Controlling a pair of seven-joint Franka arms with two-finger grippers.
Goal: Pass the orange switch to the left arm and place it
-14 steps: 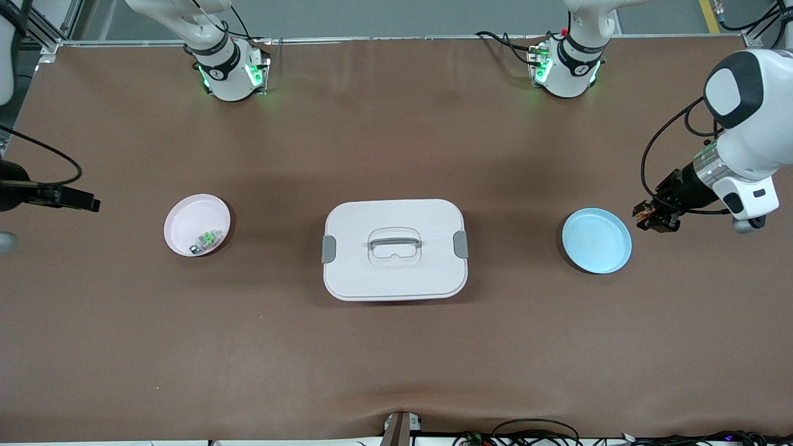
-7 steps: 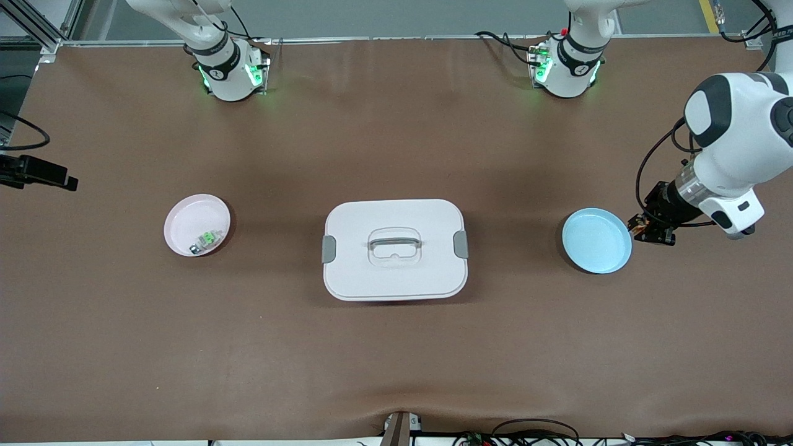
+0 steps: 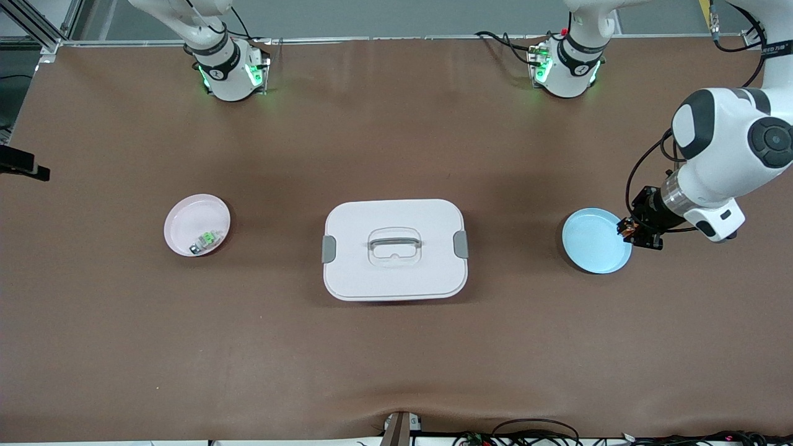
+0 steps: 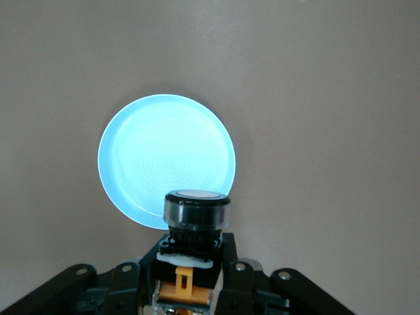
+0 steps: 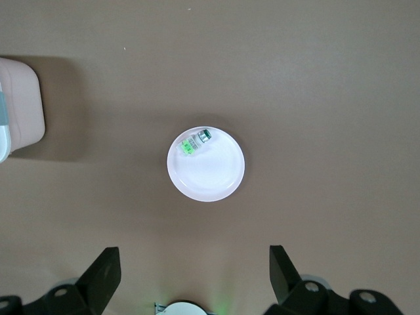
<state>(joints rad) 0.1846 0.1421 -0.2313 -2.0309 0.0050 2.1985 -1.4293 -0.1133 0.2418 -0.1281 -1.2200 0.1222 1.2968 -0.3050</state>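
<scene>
My left gripper (image 3: 630, 230) is shut on the orange switch (image 3: 624, 228) and holds it in the air over the rim of the blue plate (image 3: 595, 241), at the left arm's end of the table. In the left wrist view the switch (image 4: 195, 213) sits between the fingers (image 4: 231, 266), black cap outward and orange body below, in front of the blue plate (image 4: 164, 151). The white box (image 3: 394, 249) stands mid-table, apart from both grippers. My right gripper (image 5: 195, 262) is open and empty, high above the pink plate (image 5: 213, 174).
The pink plate (image 3: 192, 220) at the right arm's end holds a small green-and-silver switch (image 3: 207, 240), also seen in the right wrist view (image 5: 195, 142). A corner of the box (image 5: 20, 105) shows there too. The arm bases (image 3: 226, 71) stand along the table's back edge.
My left gripper has carried the orange switch from beside the blue plate to over its rim. The right arm's black hand has drawn back toward the edge of the front view.
</scene>
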